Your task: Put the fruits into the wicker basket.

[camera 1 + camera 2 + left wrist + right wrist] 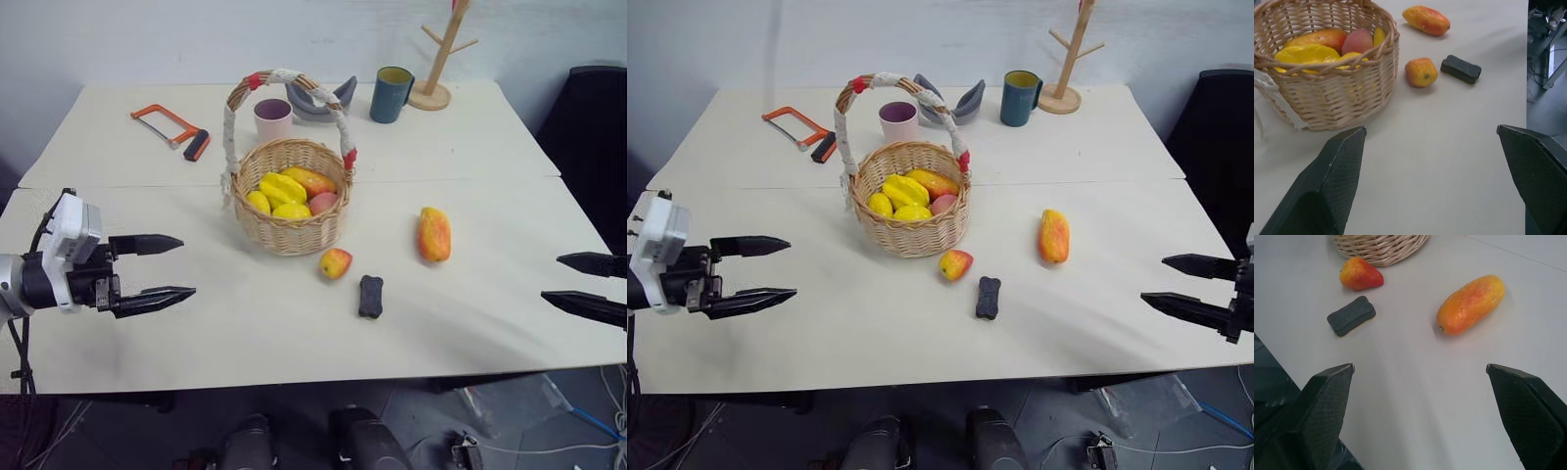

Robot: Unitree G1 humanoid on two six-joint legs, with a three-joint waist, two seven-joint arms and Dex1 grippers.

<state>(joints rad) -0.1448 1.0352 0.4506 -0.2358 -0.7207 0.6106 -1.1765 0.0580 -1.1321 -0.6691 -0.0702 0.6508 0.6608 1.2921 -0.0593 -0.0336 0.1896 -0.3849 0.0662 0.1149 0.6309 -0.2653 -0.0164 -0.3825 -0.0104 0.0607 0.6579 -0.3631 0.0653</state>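
Observation:
The wicker basket [291, 201] with its cloth-wrapped arched handle stands mid-table and holds several yellow and red fruits. Just in front of it on the table lies a small yellow-red peach-like fruit [335, 262]. A larger oblong orange mango-like fruit [434, 234] lies to the right of the basket. My left gripper [171, 267] hovers open at the left of the table, well short of the basket. My right gripper [1181, 284] is open at the table's right edge, away from the mango-like fruit [1470, 304], with nothing between its fingers.
A small black block [370, 296] lies beside the peach-like fruit. Behind the basket stand a pink cup [272, 118], a grey object [321, 100], a dark blue mug [391, 94] and a wooden mug stand [437, 61]. An orange hacksaw [171, 128] lies at back left.

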